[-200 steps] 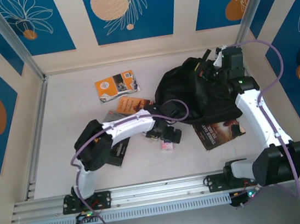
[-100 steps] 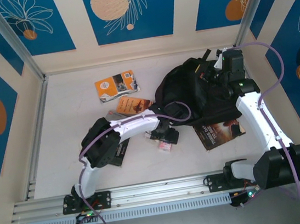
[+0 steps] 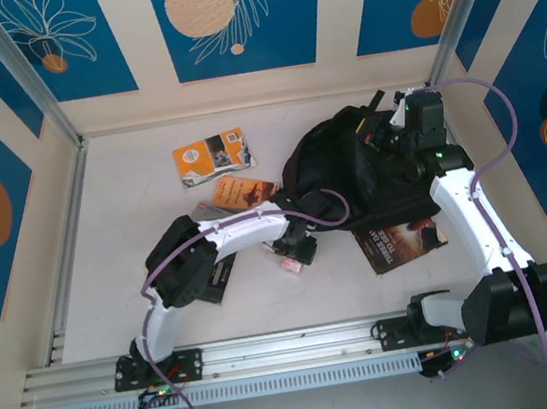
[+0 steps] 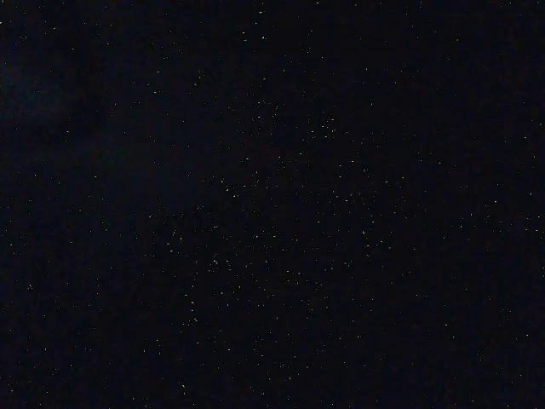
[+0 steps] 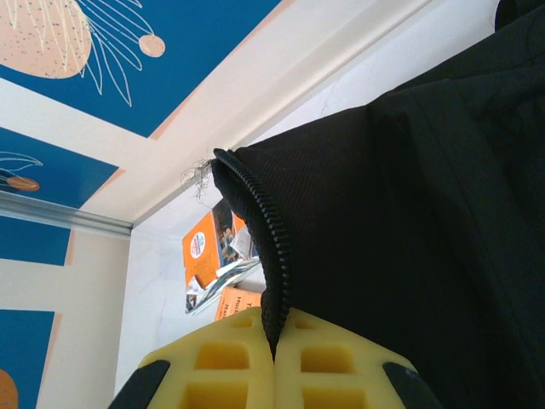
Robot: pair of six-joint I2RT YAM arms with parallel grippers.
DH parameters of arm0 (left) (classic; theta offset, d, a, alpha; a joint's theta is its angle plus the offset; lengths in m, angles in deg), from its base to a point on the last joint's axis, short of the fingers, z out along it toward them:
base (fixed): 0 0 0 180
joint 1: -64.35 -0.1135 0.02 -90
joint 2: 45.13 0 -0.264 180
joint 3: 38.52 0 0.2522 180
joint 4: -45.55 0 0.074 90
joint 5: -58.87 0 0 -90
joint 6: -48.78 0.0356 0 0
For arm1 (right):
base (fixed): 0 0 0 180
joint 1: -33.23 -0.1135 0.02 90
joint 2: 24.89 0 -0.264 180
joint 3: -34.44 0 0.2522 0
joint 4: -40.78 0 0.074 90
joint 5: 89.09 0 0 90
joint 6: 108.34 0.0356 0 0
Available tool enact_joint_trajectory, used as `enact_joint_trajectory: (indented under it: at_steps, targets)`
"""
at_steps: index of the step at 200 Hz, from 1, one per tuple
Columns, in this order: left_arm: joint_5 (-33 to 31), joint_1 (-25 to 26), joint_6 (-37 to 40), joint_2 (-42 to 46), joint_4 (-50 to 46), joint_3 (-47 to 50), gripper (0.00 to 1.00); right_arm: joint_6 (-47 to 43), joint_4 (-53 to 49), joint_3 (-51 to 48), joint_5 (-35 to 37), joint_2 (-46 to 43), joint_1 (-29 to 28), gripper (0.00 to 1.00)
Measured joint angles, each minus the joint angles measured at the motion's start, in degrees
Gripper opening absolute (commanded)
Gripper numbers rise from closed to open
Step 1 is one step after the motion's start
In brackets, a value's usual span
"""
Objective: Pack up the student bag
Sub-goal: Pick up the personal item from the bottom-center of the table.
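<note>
On the counter [image 3: 124, 214] I count one student bag [image 3: 345, 170], an orange booklet [image 3: 212, 157], a second orange booklet [image 3: 243, 190], a dark book [image 3: 399, 241] and another dark book [image 3: 220, 274] under my left arm [image 3: 242, 231]. My right wrist view shows what the top view hides: the yellow pads [image 5: 221, 375] of my right jaws pinch the bag's zipper edge [image 5: 255, 213], with black fabric to their right. My left wrist view is black. My left jaws sit beside the bag's near-left edge, and I cannot tell their state.

Blue floral wall panels [image 3: 270, 23], white tabletop [image 3: 132, 203]

No legible txt, print on dark book [image 3: 401, 242], orange booklet [image 3: 213, 157] too blurry
</note>
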Motion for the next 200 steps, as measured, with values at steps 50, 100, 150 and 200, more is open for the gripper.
enact_joint_trajectory:
  at_steps: [50, 100, 150, 200]
  targets:
    - [-0.9, -0.4, 2.1, 6.4, -3.8, 0.7, 0.47, -1.5, -0.1, 0.0, -0.1, 0.0, 0.0, 0.00]
    - [2.0, -3.3, 2.4, 14.3, -4.7, 0.8, 0.46, -3.7, -0.6, 0.1, -1.2, 0.0, -0.1, 0.00]
    - [6.8, -8.9, 1.5, 17.5, -3.5, 0.5, 0.40, -4.7, -1.7, 1.4, -4.2, 0.7, -1.2, 0.00]
    - [11.3, -11.5, -2.6, 10.9, -0.5, -15.1, 0.41, -3.5, -1.8, 3.0, -11.1, 1.7, -1.0, 0.00]
